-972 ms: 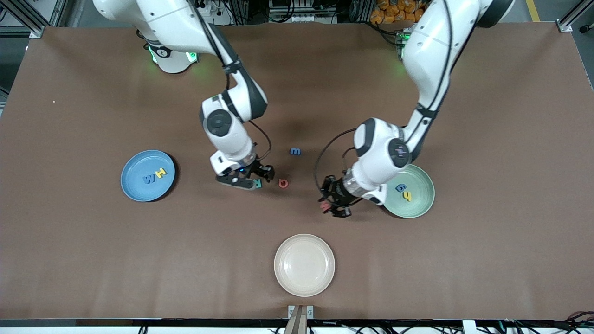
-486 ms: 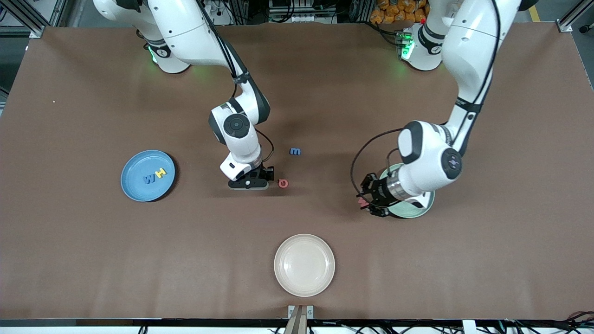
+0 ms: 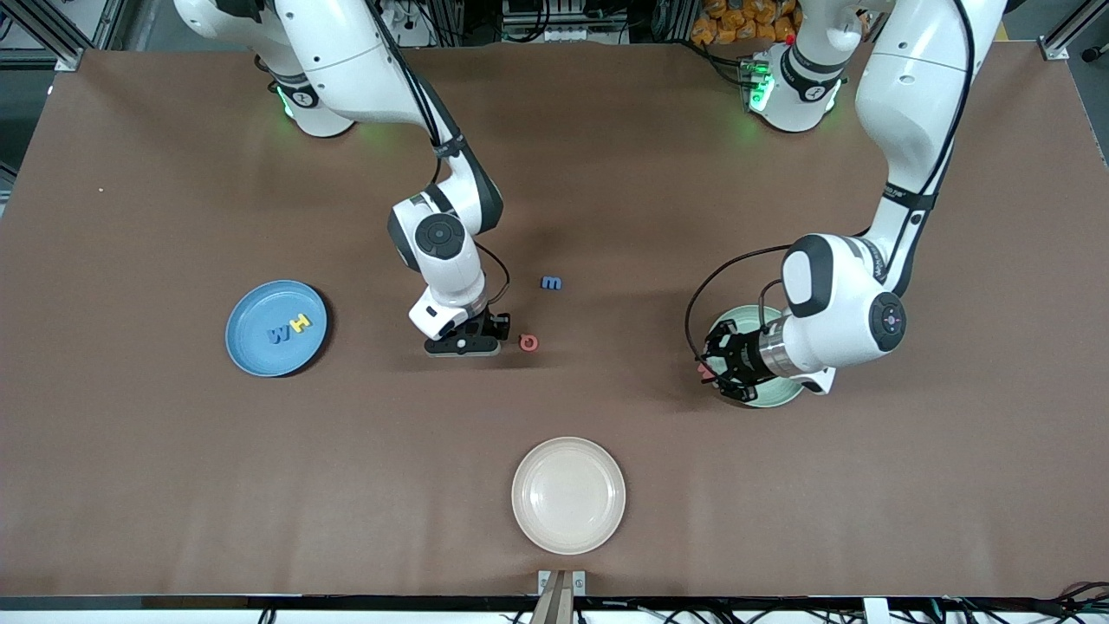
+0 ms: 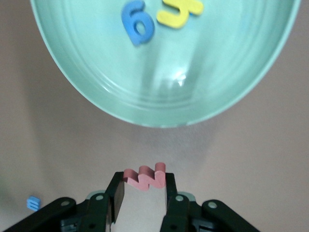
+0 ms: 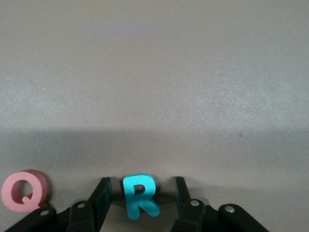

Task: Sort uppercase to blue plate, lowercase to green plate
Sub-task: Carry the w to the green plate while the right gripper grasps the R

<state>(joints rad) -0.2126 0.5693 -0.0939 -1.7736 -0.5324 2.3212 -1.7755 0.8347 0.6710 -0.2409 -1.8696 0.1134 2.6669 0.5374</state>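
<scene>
teal foam R [image 5: 139, 195] stands on the brown table [image 3: 173, 485] near its middle, between the fingers of the right gripper [image 5: 140, 195], which is down at the tabletop; there are gaps on both sides of the letter, so the jaws are not clamped on it. red Q [image 3: 528, 343] lies just beside it on the table, and blue m [image 3: 551, 282] lies farther from the front camera than the Q. the left gripper [image 4: 143, 186] is clamped on the red w [image 4: 145, 177] and hangs at the rim of the green plate [image 3: 777, 397], which sits toward the left arm's end of the table and holds blue g [image 4: 138, 22] and yellow h [image 4: 181, 12]. blue plate [image 3: 247, 347], toward the right arm's end, holds yellow H [image 3: 300, 323] and blue M [image 3: 279, 334]. cream plate [image 3: 567, 494] sits near the table's front edge.
</scene>
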